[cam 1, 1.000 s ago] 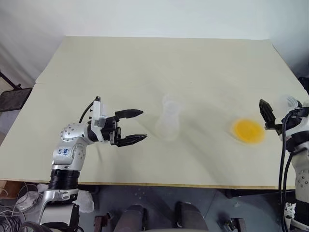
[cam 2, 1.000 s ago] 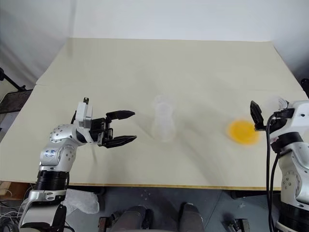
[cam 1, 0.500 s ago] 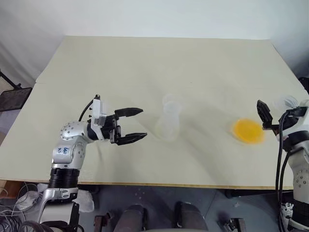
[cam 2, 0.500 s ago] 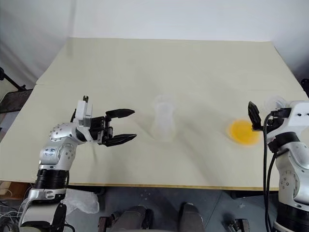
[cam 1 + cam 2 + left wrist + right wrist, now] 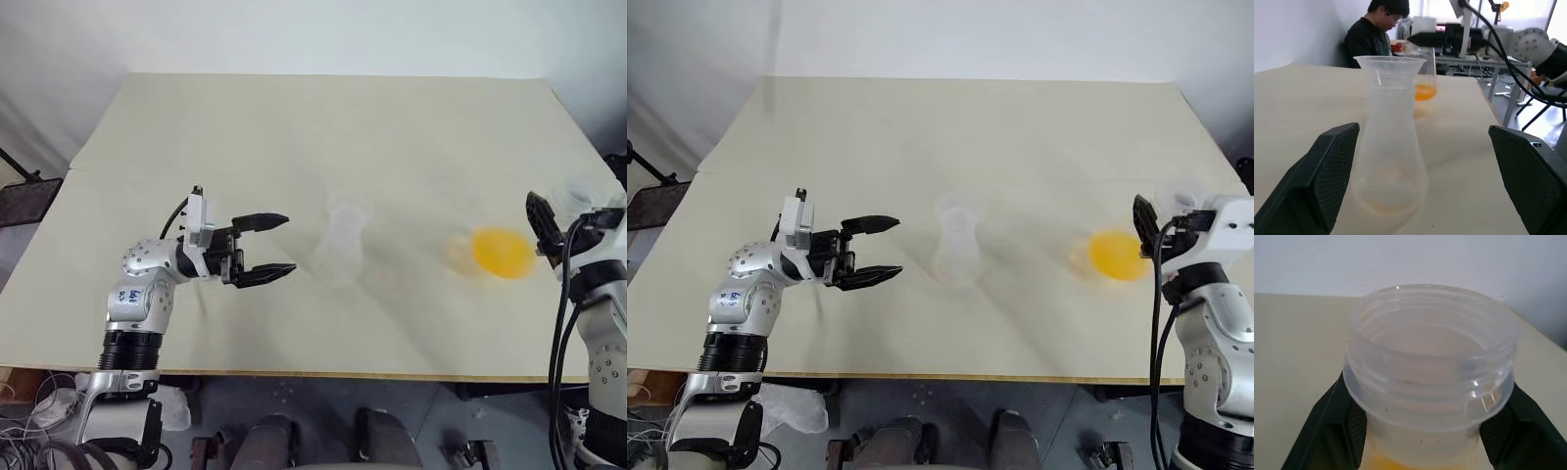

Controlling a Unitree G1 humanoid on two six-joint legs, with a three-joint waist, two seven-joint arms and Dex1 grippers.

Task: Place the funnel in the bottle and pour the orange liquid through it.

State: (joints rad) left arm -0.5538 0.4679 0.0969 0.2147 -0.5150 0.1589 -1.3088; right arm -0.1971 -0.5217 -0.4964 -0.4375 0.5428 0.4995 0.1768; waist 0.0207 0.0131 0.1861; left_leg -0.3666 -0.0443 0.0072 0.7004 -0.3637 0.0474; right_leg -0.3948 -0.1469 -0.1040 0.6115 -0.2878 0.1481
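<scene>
The bottle (image 5: 342, 257) stands upright mid-table, translucent, with a wide flared rim on its neck that looks like the funnel (image 5: 1389, 66) seated in it. My left gripper (image 5: 287, 243) is open and level just left of the bottle, and its fingers (image 5: 1327, 181) flank it without touching. The orange liquid (image 5: 504, 253) pools in a clear wide-mouthed jar (image 5: 1430, 367) at the table's right. My right gripper (image 5: 1427, 431) is shut on that jar below its threaded rim. The jar hangs slightly off the table, its shadow to its left.
The pale table (image 5: 294, 127) stretches far behind the bottle, and its front edge lies close to both arms. A black stand (image 5: 24, 196) sits off the table's left side. Beyond the table, a seated person (image 5: 1376, 34) and desks with gear show in the left wrist view.
My right gripper has shut on the jar of orange liquid and raised it a little, drifting left. The left gripper and the bottle have stayed put.
</scene>
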